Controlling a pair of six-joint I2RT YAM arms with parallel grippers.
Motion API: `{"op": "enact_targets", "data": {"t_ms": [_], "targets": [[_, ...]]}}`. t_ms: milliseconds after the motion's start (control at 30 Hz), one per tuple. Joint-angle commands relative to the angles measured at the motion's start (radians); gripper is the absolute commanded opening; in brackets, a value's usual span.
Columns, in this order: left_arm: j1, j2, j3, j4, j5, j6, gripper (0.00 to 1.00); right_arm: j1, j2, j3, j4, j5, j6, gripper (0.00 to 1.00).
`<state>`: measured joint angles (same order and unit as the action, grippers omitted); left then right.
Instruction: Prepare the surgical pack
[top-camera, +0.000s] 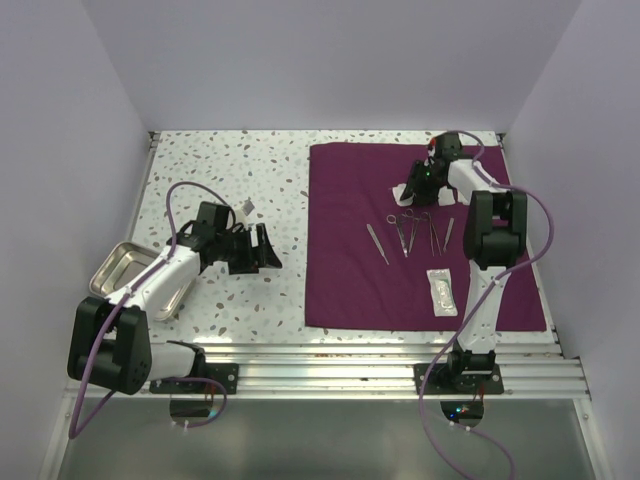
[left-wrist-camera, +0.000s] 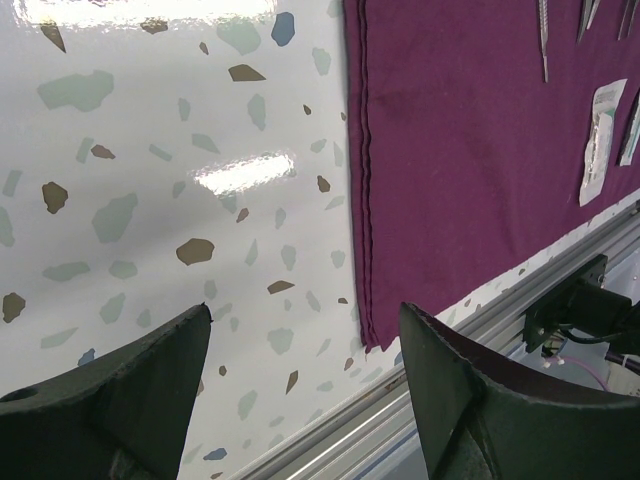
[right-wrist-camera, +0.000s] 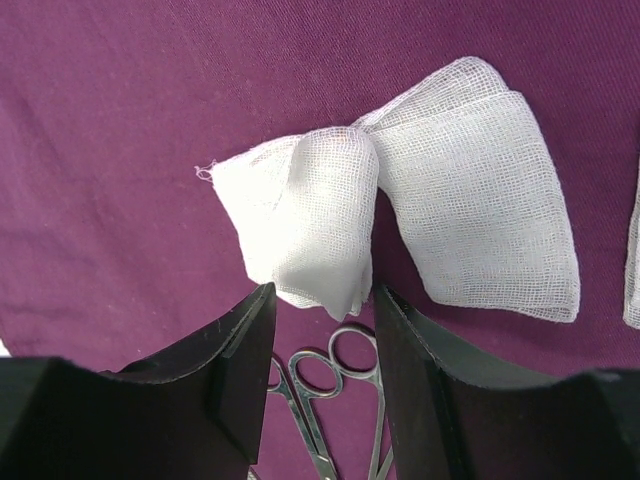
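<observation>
- Cloth fills the right half of the table (top-camera: 230, 170): we see the surgical pack (top-camera: 340, 250) spread flat, with steel instruments (top-camera: 410, 232) lying on it.
- At its far part we see the right gripper (right-wrist-camera: 322, 295) part open at a bunched fold of white gauze (right-wrist-camera: 470, 220).
- We find the left gripper (left-wrist-camera: 305, 315) spread wide and empty, just left of the pack's near corner.

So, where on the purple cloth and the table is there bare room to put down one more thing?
Free: the left strip of the cloth, between its left edge and the instruments; the table between back wall and left gripper. Crowded: around the instruments, the packet, and the gauze at the right gripper.
</observation>
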<state>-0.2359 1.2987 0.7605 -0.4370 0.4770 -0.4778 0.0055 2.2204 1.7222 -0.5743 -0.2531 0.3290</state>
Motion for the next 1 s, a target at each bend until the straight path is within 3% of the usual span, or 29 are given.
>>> {"op": "enact_targets", "data": {"t_ms": [0, 500, 967], "targets": [[0.01, 0.002, 0.002, 0.027, 0.02, 0.021, 0.8, -0.028, -0.033, -0.012, -0.009, 0.002, 0.005, 0.48], [0.014, -0.003, 0.003, 0.021, 0.02, 0.033, 0.8, -0.026, 0.035, 0.019, 0.014, -0.037, 0.05, 0.45], [0.017, -0.012, -0.007, 0.023, 0.026, 0.031, 0.8, -0.022, 0.047, 0.043, 0.004, -0.038, 0.059, 0.27]]}}
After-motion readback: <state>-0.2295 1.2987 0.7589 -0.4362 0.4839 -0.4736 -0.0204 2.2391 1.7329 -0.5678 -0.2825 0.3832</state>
